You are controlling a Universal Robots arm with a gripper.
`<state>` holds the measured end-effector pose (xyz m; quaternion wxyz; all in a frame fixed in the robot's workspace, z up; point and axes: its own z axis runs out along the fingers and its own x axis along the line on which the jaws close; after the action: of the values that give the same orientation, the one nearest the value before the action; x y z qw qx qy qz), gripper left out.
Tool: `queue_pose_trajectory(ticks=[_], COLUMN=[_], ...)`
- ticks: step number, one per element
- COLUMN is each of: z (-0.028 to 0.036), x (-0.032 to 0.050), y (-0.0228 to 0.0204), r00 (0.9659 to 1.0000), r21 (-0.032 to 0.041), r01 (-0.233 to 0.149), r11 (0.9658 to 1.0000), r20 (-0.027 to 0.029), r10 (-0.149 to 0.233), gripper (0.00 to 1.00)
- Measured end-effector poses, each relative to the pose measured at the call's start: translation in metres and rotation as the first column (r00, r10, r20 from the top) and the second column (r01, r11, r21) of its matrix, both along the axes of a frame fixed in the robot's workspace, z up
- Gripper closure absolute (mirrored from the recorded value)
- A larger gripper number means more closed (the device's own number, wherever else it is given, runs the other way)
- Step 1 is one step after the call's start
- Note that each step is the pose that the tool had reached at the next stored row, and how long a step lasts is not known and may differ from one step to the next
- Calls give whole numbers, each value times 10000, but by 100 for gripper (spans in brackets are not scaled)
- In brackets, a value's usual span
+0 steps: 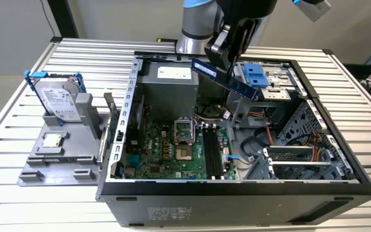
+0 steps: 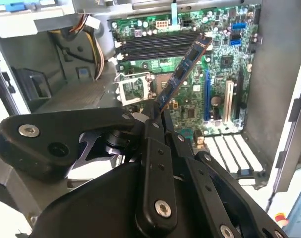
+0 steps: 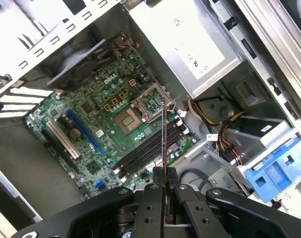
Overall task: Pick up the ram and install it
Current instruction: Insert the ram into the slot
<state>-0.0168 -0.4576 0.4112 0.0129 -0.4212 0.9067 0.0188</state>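
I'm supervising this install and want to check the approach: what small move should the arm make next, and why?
Probably lower the ram toward the black memory slots. The pincer grips it near its middle, tilted, well above the open case, and the slots look empty.

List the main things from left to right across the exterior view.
hard drive → processor socket → ram, held above the open case by the gripper → metal drive cage
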Motion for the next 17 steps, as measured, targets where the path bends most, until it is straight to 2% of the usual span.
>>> queue_pose_trajectory(ticks=[4,8,13,17], z=[1,0,0,0], x=[0,0,0,0], y=[0,0,0,0], r00=[9979,9920,9794,9651], r21=[-1,-1,0,0], r01=[651,1263,2021,2619], r11=[9979,9920,9794,9651], r20=[-1,0,0,0], r10=[-651,-1263,-2021,-2619], gripper=[100,100,100,100])
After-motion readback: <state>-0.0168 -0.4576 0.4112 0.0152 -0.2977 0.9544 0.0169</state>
